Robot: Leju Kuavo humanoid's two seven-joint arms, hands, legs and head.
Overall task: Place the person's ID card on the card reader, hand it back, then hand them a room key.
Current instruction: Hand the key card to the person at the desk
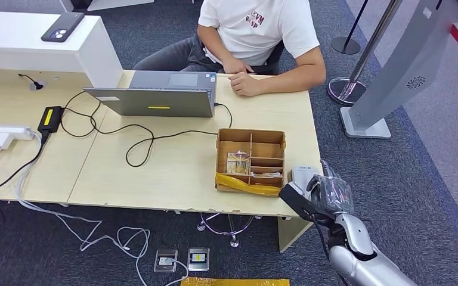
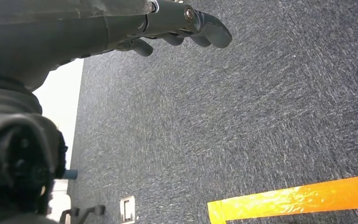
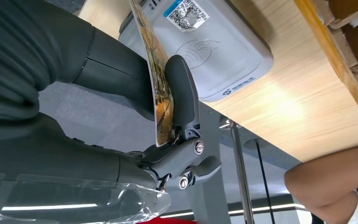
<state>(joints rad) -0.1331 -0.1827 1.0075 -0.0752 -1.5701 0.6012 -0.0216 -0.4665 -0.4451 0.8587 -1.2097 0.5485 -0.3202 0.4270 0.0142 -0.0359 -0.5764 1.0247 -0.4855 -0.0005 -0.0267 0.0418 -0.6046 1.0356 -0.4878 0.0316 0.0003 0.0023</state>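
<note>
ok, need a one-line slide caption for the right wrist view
Right hand pinches a picture-printed card on edge beside the grey card reader at the wooden table's corner.

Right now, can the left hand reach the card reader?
Probably not. The left hand hangs over the carpet, while the reader sits at the table's right edge, where the right hand holds the card.

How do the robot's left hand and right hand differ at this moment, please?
The right hand is raised at the table's near corner, beside the card reader; the left hand hangs over grey carpet. The right hand pinches a card edge-on between thumb and fingers; the left hand holds nothing, its fingers loosely apart. Both have dark fingers.
</note>
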